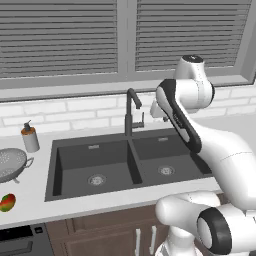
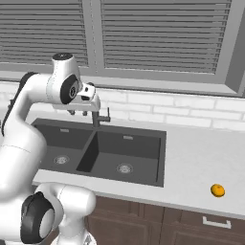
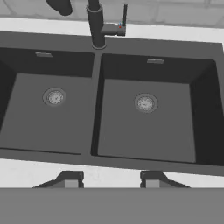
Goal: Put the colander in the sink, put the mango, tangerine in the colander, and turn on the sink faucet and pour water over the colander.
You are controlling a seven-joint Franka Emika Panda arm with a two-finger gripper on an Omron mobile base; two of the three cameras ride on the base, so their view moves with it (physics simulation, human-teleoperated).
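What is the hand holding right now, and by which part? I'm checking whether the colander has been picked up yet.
Nothing. The hand hangs bare above the sink; the colander sits on the counter.

One dark grey rectangular sink (image 1: 131, 165) with two basins and two round silver drains.
One tall slim black faucet (image 1: 132, 111), at the sink's back rim, centred.
One grey soap dispenser bottle (image 1: 29, 136), just beyond the sink's back left corner.
One silvery-grey perforated metal colander (image 1: 11, 163), left of the sink.
One red, green and yellow mottled mango (image 1: 7, 202), left of the sink's front corner.
One small round orange tangerine (image 2: 217, 190), well right of the sink.
Two shuttered window panes, behind the sink.
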